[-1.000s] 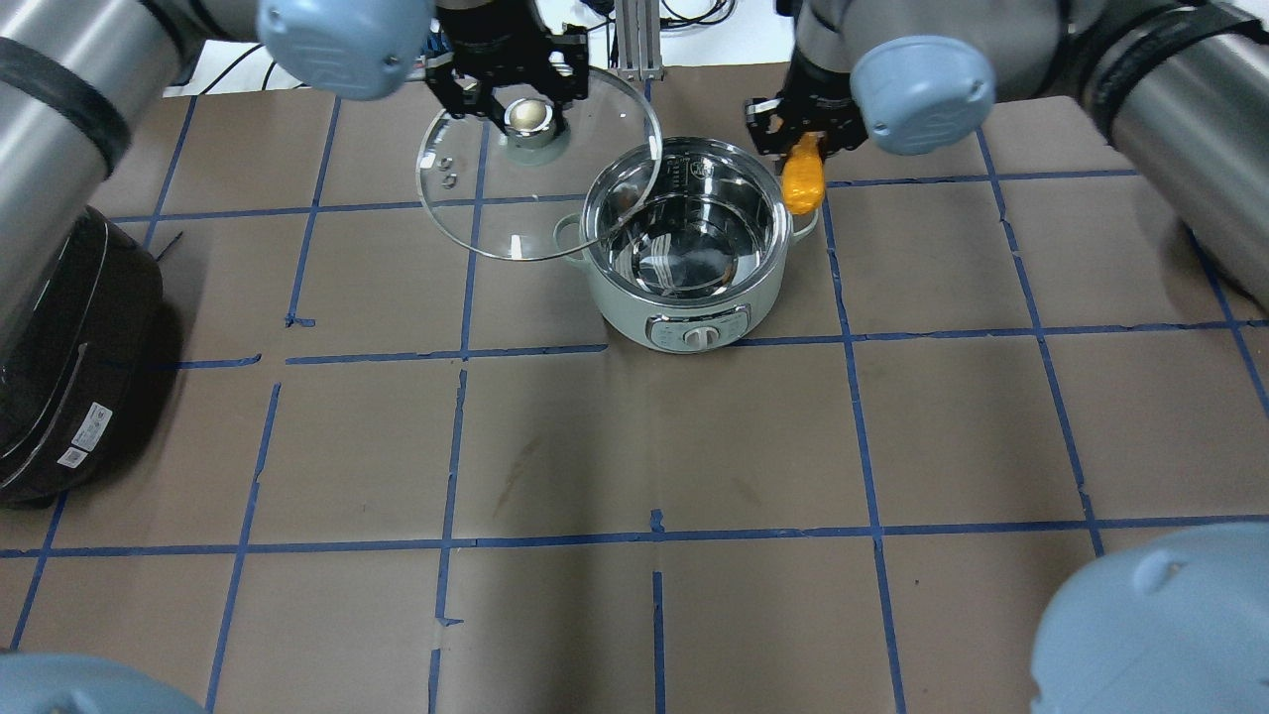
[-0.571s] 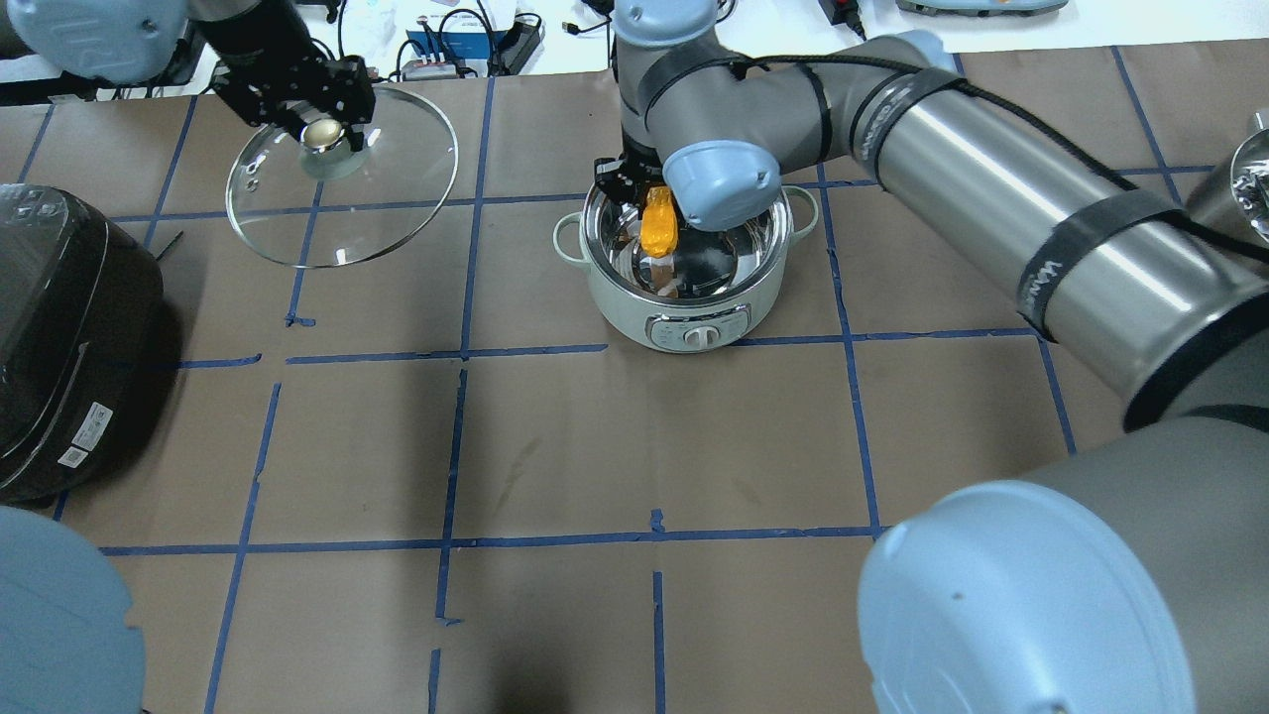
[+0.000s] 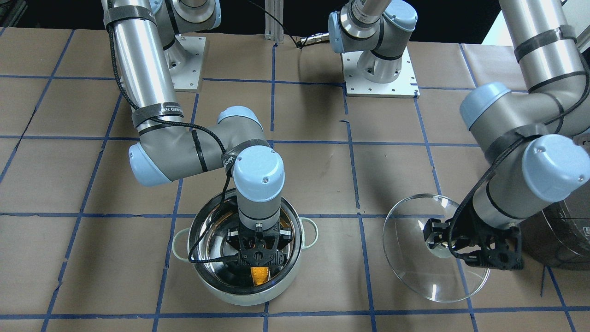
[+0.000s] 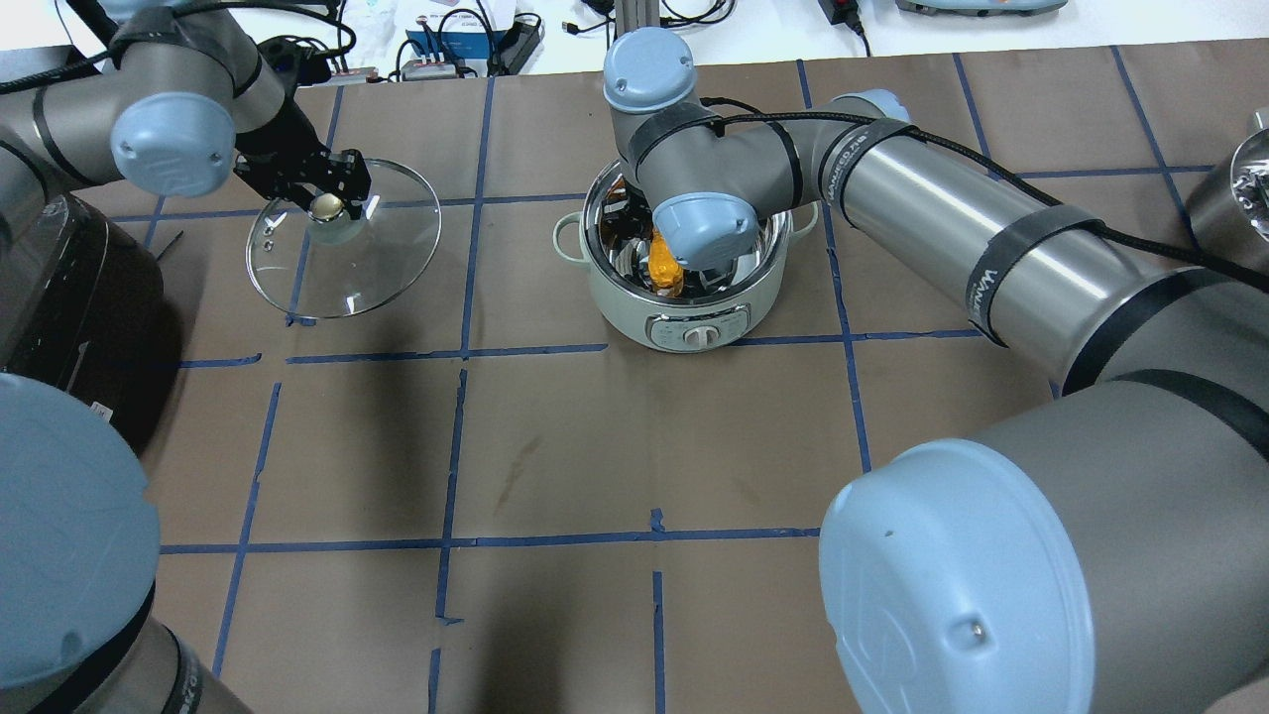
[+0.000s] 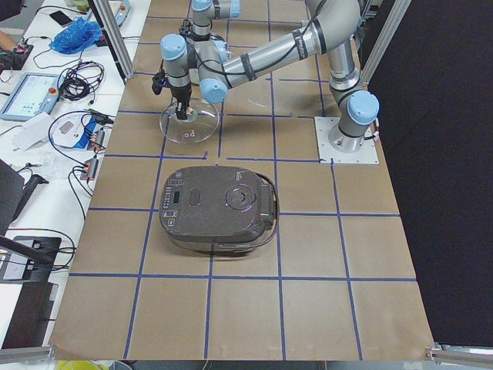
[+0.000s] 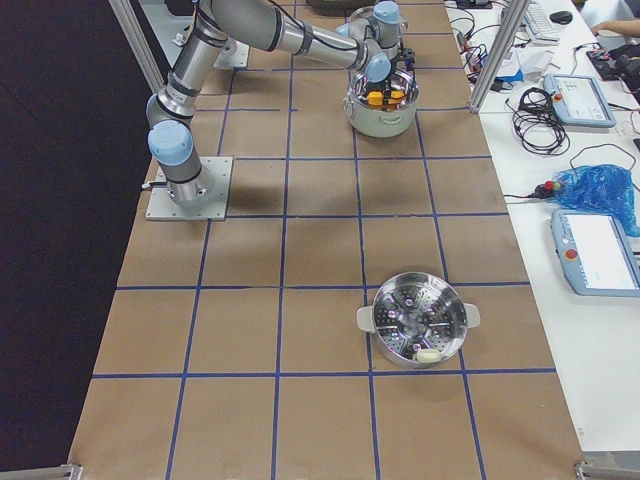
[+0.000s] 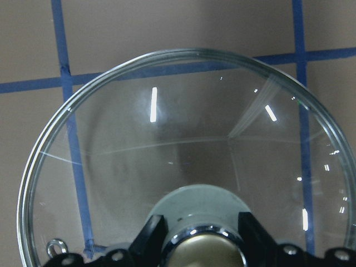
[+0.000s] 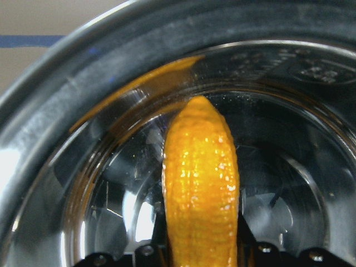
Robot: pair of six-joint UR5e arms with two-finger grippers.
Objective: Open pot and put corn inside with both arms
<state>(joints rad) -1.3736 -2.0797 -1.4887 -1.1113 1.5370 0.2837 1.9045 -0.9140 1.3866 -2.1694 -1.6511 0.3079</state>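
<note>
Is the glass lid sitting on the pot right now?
No, the left end effector holds the lid off to the side, apart from the open pot.

Probably a robotics lab; teach pendant [image 6: 598,252], loose cables [image 6: 540,120], blue-taped grid tabletop [image 6: 320,250].

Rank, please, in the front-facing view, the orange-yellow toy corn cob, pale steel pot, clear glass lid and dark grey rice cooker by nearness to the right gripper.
From the right gripper:
1. Orange-yellow toy corn cob: in its grip.
2. Pale steel pot: around it.
3. Clear glass lid: to the robot's left.
4. Dark grey rice cooker: beyond the lid, at the view's edge.
</note>
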